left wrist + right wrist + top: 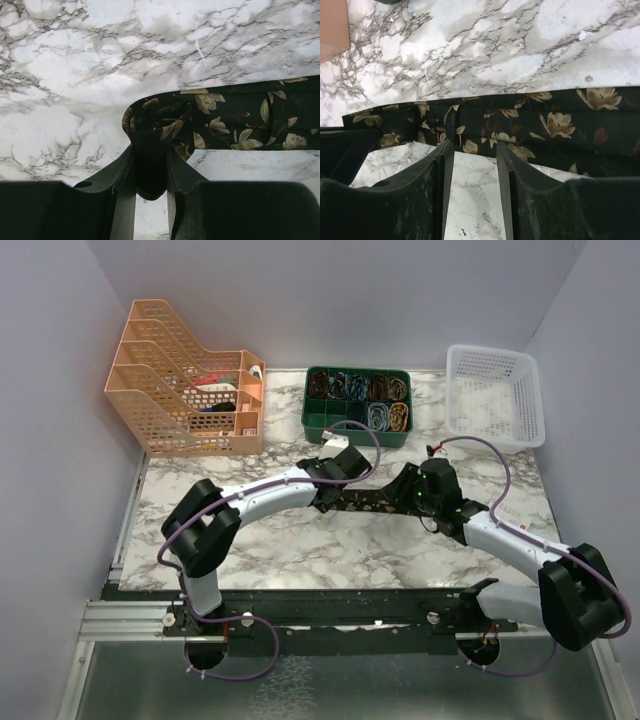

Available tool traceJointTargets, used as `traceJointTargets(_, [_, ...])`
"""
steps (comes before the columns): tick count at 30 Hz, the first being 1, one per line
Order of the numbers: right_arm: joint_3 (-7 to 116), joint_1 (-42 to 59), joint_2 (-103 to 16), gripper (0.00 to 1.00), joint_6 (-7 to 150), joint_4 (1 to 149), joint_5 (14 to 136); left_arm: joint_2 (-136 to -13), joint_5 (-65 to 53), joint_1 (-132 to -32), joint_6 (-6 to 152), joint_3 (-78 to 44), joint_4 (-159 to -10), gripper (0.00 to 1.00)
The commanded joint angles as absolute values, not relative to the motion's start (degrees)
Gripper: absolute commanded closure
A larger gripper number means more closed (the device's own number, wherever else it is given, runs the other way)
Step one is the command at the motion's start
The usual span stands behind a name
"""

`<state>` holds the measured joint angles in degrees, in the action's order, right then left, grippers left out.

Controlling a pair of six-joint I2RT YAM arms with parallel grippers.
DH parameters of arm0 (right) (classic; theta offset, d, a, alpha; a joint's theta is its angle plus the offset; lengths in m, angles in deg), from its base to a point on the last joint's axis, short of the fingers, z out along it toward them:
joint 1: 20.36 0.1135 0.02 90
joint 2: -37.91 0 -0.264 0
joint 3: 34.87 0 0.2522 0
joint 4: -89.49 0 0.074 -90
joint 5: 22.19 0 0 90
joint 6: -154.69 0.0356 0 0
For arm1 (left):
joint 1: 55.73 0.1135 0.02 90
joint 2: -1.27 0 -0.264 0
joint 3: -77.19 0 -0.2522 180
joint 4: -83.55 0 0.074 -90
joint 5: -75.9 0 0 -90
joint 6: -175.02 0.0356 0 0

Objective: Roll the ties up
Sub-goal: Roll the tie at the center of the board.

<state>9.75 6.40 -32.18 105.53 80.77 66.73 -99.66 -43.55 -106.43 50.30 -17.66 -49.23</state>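
Roll looked barely started: left gripper [150, 156] pinched the curled end of the long black necktie with tan-gold flecks [235, 125] lying mid white marble tabletop [300, 550], right gripper [473, 148] spread at its edge, so next probably called for winding more fabric.

Long black tie [555, 125] with tan-gold leaf print, flat across the marble table [520, 40], one end curled over itself.

Orange file rack [170, 400] back L, green tray [320, 428] ctr, white basket [495, 400] R, marble table [300, 545]
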Motion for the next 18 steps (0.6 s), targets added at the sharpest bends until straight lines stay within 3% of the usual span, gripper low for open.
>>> traceJointTargets(1, [7.23, 6.14, -28.82, 0.54, 108.92, 82.24, 62.62, -104.04, -48.09, -108.66, 48.53, -12.04, -44.55, 1.00])
traceJointTargets(9, [5.15, 6.09, -25.90, 0.51, 109.86, 81.86, 60.23, -110.18, -50.52, -111.80, 48.03, -4.78, -41.05, 0.96])
traceJointTargets(12, [4.86, 6.03, -26.09, 0.55, 109.10, 82.97, 62.16, -111.29, -51.37, -112.23, 47.61, -3.48, -40.45, 0.95])
traceJointTargets(18, [6.12, -1.33, -33.90, 0.59, 107.77, 87.16, 77.51, -112.99, -52.06, -112.33, 47.37, -1.51, -38.95, 0.95])
